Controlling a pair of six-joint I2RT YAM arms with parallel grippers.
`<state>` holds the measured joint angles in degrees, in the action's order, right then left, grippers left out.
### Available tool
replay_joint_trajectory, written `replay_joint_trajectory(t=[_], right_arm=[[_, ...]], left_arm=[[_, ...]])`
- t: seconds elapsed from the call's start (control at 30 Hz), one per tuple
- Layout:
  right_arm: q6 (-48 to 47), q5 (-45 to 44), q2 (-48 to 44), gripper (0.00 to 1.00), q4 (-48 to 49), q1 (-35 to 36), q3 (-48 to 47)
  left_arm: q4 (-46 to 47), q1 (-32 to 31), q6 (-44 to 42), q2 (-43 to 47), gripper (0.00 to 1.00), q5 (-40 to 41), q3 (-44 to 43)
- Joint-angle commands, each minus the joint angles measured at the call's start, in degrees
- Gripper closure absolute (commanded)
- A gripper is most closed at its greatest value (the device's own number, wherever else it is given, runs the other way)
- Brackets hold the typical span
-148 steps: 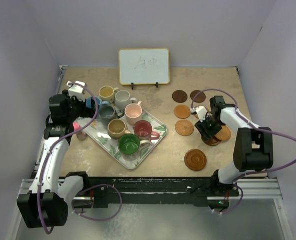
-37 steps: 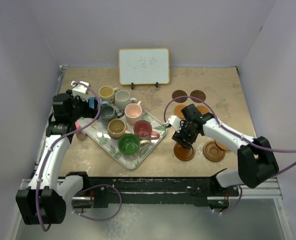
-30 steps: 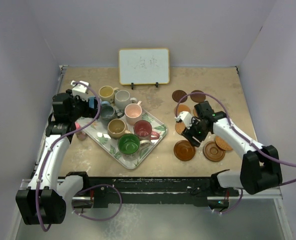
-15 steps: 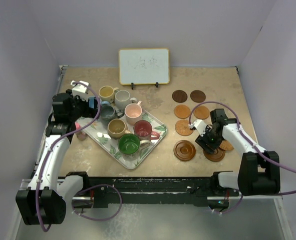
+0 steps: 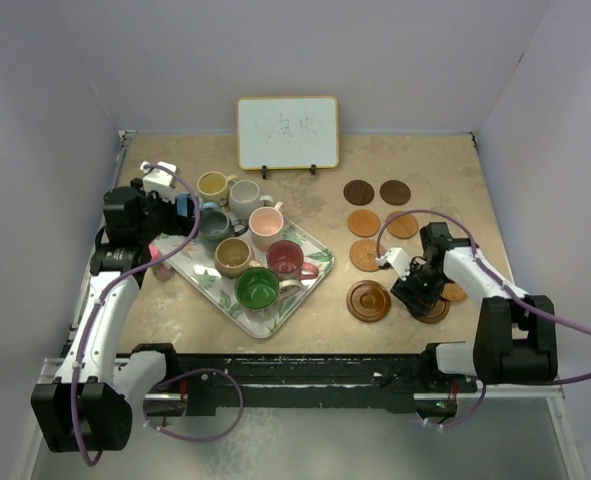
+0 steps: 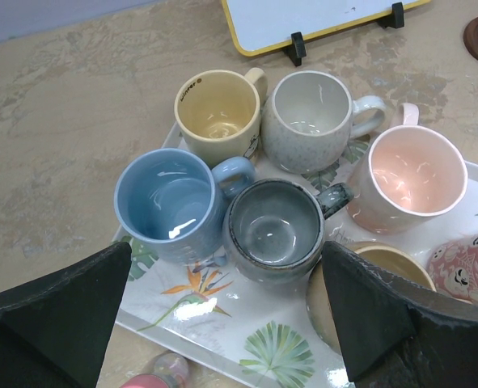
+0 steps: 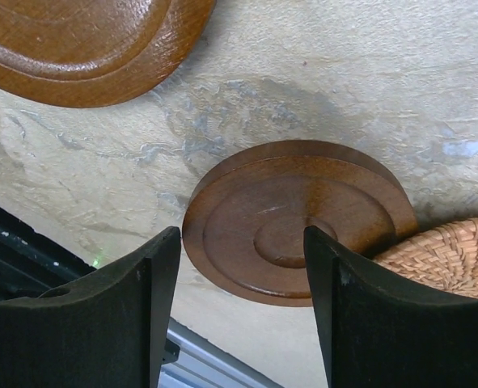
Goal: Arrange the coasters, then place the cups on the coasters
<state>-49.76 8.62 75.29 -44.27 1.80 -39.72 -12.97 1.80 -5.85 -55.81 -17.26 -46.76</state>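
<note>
Over the last second the right arm had swung rightward off the ringed brown coaster and come down over the dark brown coaster beside it. The left arm had not shifted.

Eight coasters lay right of the leaf-patterned tray, none bearing a cup. Two dark coasters lay farthest from the arms, then two orange coasters, then a single orange coaster. The near row held three: the ringed brown coaster, the dark brown coaster and a woven coaster. All were round, so had no long axis, and lay flat. The dark brown coaster had its ring grooves facing up, and its edge met the woven coaster.

Eight cups stood upright, mouths up, on or at the tray: a yellow cup, an off-white cup, a light blue cup, a grey-blue cup, a pink cup, a tan cup, a red cup and a green cup. The light blue cup's handle pointed at the grey-blue cup, whose own handle pointed toward the pink cup.

The right gripper hung directly over the dark brown coaster, fingers apart and holding nothing, with the disc showing in the gap beyond the tips. The left gripper hovered with its fingers spread wide and empty above the light blue and grey-blue cups, clear of both.
</note>
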Motion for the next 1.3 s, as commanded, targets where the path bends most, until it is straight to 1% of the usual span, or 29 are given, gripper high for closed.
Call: replay_joint_trajectory(t=[0.0,0.37,0.63,0.83,0.93,1.07,1.17,1.27], right_arm=[[-0.9,1.9,1.4,0.34,-1.1,-0.2,0.0],[-1.1,4.6,6.5,0.35,-3.1,0.8,-3.1],[1.1,4.9,6.4,0.36,-2.5,4.7,-4.2],[1.2,4.5,6.0,0.36,-2.1,4.8,-4.1],[1.5,5.7,5.0,0.36,-3.7,4.9,-5.0],[2.8,7.9,2.1,0.36,-7.4,4.2,-7.8],[3.8,8.5,-0.5,0.37,-8.4,2.2,-10.3],[4.9,8.4,-0.3,0.36,-8.3,-0.3,-13.1]], left_arm=[[1.5,-0.2,-0.8,0.6,0.03,-0.3,-1.7],[2.0,-0.2,-0.2,0.2,0.03,-0.7,-1.6],[1.9,-0.2,-0.4,0.4,0.02,-0.4,-1.4],[1.7,-0.2,-0.5,0.9,0.02,-0.2,-1.1],[1.7,-0.2,-0.5,0.9,0.03,-0.1,-1.0],[1.8,-0.2,-0.7,1.1,0.03,0.0,-1.1],[1.8,-0.2,-0.8,1.1,0.03,0.0,-1.1],[2.1,-0.2,-0.6,1.1,0.03,-0.1,-1.1]])
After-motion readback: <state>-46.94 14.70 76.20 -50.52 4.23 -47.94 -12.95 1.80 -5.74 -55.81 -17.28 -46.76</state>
